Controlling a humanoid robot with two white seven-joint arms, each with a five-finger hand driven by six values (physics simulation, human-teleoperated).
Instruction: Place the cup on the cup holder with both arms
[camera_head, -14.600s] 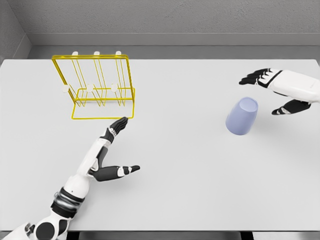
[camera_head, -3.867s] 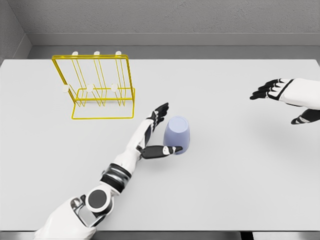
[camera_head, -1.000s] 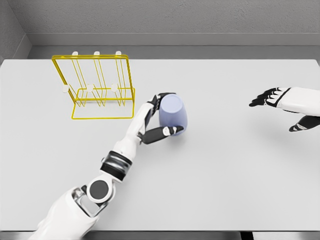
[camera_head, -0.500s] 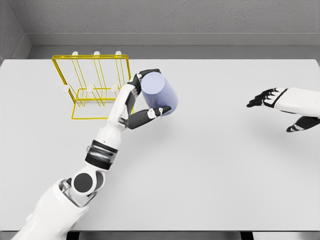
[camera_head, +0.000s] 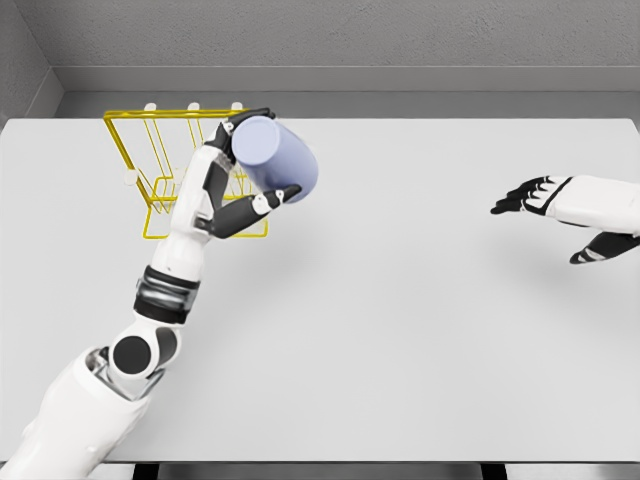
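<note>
— Where's the cup (camera_head: 274, 163)?

— Up off the table (camera_head: 420, 330), tilted, in the left hand (camera_head: 232, 185); its fingers (camera_head: 262, 204) are clamped round it, in front of the yellow cup holder (camera_head: 150, 175) at ten o'clock.

— And the right hand (camera_head: 560, 205)?

— At three o'clock, well apart, fingers spread, holding nothing.

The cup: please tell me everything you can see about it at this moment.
The cup is a plain lavender-blue tumbler with a smooth matte look and no handle. It is tipped on its side, its closed flat base facing up and left; the opening is not visible. The left hand grips it, fingers curled round the far side, thumb on the near side. It is raised off the table, overlapping the yellow wire cup holder.
</note>
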